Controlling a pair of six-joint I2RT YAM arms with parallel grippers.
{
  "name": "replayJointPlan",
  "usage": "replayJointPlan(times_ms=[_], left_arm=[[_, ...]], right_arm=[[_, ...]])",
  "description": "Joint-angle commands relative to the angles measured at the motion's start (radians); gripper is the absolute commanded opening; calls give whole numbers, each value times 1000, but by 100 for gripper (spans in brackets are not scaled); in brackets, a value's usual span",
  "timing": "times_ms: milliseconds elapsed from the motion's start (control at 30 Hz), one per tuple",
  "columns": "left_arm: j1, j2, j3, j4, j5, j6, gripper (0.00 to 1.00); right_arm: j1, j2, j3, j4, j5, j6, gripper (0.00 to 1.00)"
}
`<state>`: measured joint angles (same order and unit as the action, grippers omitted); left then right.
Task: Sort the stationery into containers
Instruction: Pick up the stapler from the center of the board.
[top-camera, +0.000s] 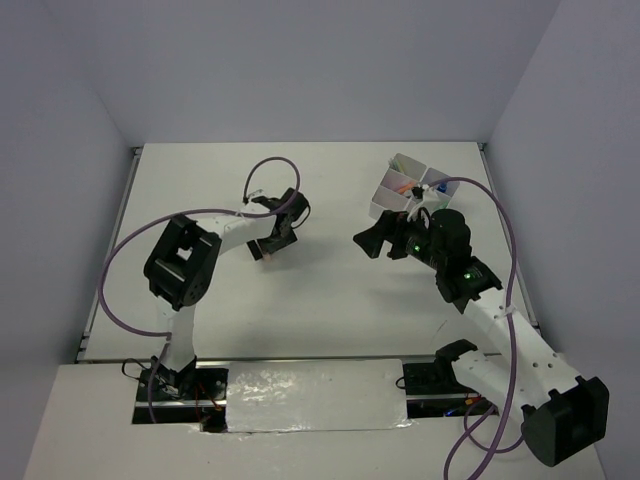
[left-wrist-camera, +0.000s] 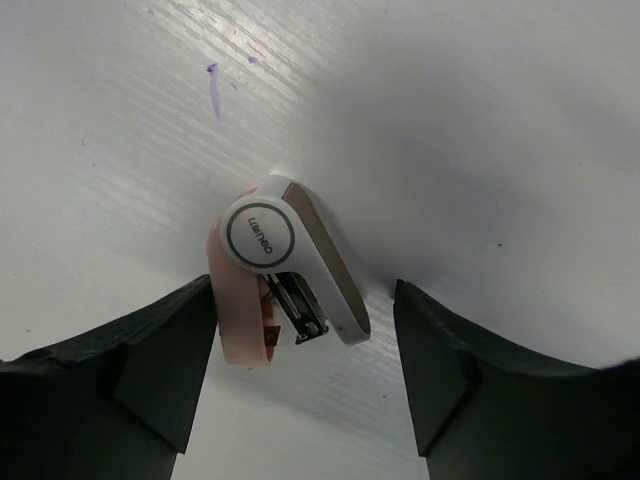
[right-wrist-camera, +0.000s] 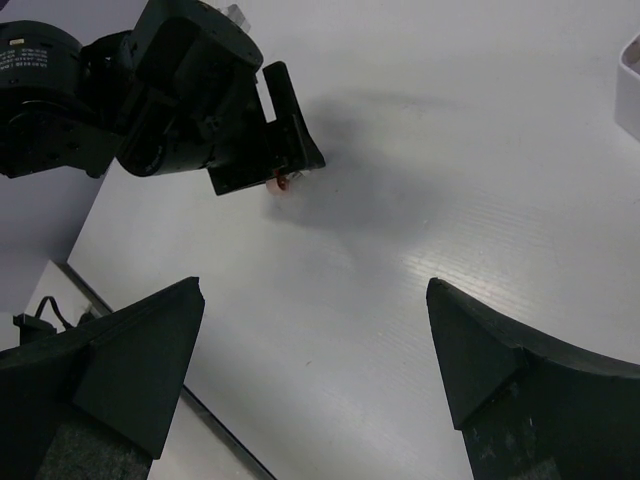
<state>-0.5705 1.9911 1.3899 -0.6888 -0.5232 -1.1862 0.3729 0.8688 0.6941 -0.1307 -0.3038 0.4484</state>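
**Stapler (left-wrist-camera: 285, 270) between the spread fingers of the left gripper (left-wrist-camera: 302, 360)**

We find the left gripper opened wide around the pink-and-white stapler. The stapler lies on the white table (top-camera: 330, 300), well apart from the tray (top-camera: 385, 208) at the far right. The right gripper (right-wrist-camera: 315, 330) hangs wide near the tray, holding nothing. A purple mark (left-wrist-camera: 214, 95) stains the surface. Plain grey walls (top-camera: 300, 70) enclose it.

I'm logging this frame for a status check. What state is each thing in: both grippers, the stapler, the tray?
left gripper: open, fingers either side of the stapler, not clamped.
stapler: lying on the table, not in the tray.
right gripper: open, empty, over bare table.
tray: upright at the table's far right, partly filled.
stationery: coloured pieces inside tray compartments; too small to tell apart.
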Motion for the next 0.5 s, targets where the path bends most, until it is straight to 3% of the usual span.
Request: replayJointPlan(times_ms=[0, 33, 100, 267, 300, 467], left_arm=[[-9, 17, -49, -9, 25, -10, 81], [-9, 17, -52, -9, 26, -10, 65], [-11, 3, -64, 1, 28, -10, 45], [-38, -72, -106, 34, 3, 23, 19], [-46, -86, -126, 46, -14, 39, 5], [-124, -241, -280, 274, -64, 259, 0]], right_arm=[[15, -4, 16, 54, 0, -4, 100], [14, -4, 16, 55, 2, -2, 100], [15, -2, 15, 59, 2, -1, 100], [15, 9, -2, 85, 12, 22, 100], [14, 7, -10, 104, 23, 32, 100], [4, 30, -28, 140, 9, 87, 100]])
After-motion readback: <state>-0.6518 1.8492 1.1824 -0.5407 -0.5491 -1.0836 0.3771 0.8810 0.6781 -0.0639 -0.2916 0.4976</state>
